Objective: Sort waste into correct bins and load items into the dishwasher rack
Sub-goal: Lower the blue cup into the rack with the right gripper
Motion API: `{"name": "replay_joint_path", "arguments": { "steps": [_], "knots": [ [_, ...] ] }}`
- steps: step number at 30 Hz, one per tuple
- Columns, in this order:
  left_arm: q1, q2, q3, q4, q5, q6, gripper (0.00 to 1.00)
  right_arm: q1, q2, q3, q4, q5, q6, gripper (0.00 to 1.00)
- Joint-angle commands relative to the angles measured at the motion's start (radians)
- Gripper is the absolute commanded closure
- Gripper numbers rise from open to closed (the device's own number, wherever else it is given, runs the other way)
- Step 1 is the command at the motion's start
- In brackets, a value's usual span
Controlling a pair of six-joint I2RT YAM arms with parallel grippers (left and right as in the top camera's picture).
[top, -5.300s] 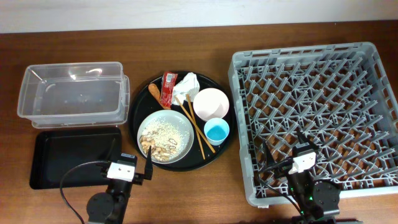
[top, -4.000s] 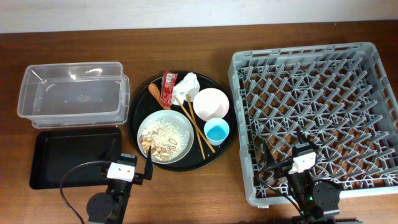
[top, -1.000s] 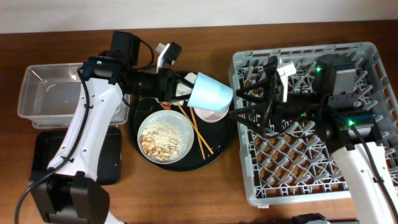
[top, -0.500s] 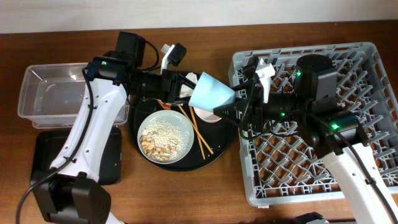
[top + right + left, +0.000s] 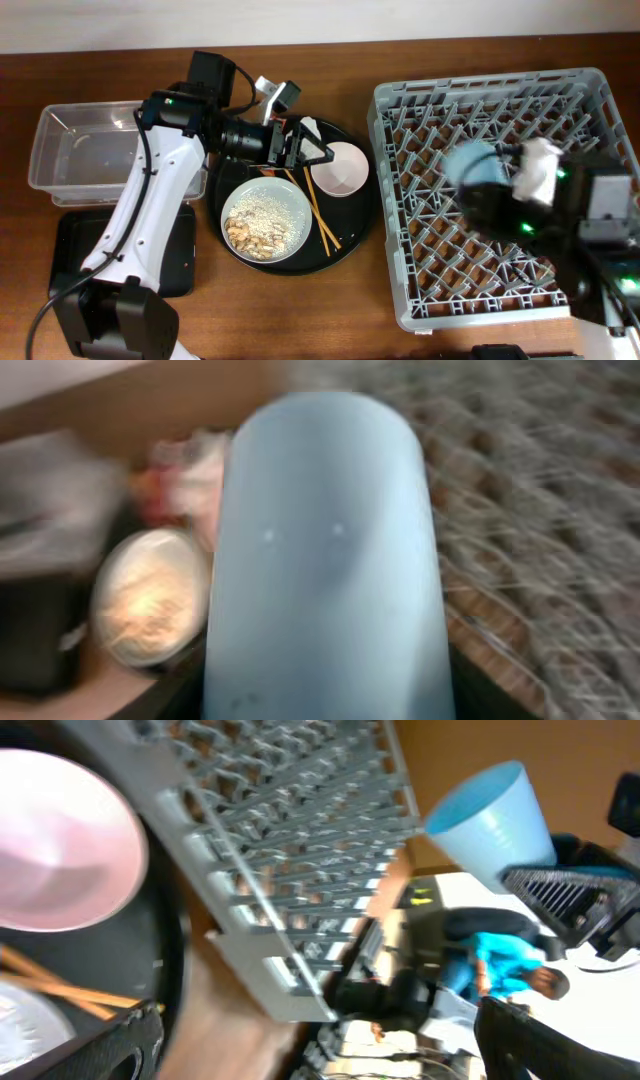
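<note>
Light-blue cup [image 5: 472,163] is clamped in my R gripper [image 5: 492,182], above the rack [image 5: 388,250] mid-left. Pics are smeared, so grip depth is unclear. L gripper [image 5: 303,150] is wide open and empty, left of the rack. Risk: a shallow grip lets the cup slip, and it lands crooked btw pegs.

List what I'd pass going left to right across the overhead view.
In order: clear plastic tub → pale plate → white bowl → light-blue cup, blurred, over the dishwasher rack.
</note>
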Motion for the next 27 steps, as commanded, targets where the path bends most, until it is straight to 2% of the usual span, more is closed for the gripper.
{"name": "replay_joint_path", "arguments": {
  "steps": [1, 6, 8, 15, 16, 18, 20, 23, 25, 27],
  "knots": [
    [-0.003, -0.005, 0.005, -0.003, -0.117, 0.019, 0.01, -0.134, 0.018, 0.009, -0.159, 0.304, 0.180, 0.50],
    [-0.003, -0.005, 0.005, -0.012, -0.168, 0.019, 0.01, -0.292, 0.123, 0.009, -0.251, 0.341, 0.179, 0.50],
    [-0.003, -0.005, 0.005, -0.015, -0.168, 0.019, 0.01, -0.333, 0.182, 0.009, -0.251, 0.340, 0.179, 0.46],
    [-0.003, -0.005, 0.005, -0.022, -0.168, 0.019, 0.01, -0.344, 0.391, 0.009, -0.246, 0.277, 0.135, 0.43],
    [-0.003, -0.005, 0.005, -0.025, -0.168, 0.019, 0.01, -0.345, 0.411, 0.009, -0.239, 0.276, 0.135, 0.36],
    [-0.003, -0.005, 0.005, -0.027, -0.168, 0.019, 0.01, -0.345, 0.447, 0.009, -0.236, 0.276, 0.146, 0.29],
    [-0.003, -0.005, 0.005, -0.027, -0.168, 0.019, 0.01, -0.345, 0.467, 0.009, -0.238, 0.275, 0.146, 0.12],
    [-0.003, -0.005, 0.005, -0.027, -0.168, 0.019, 0.01, -0.345, 0.467, 0.009, -0.243, 0.230, 0.137, 0.04],
    [-0.006, -0.005, 0.005, -0.026, -0.207, 0.019, 0.01, -0.343, 0.454, 0.015, -0.235, 0.092, 0.029, 0.10],
    [-0.022, -0.005, 0.005, -0.026, -0.326, 0.018, 0.01, -0.328, 0.410, 0.042, -0.236, -0.028, -0.036, 0.14]
  ]
}}
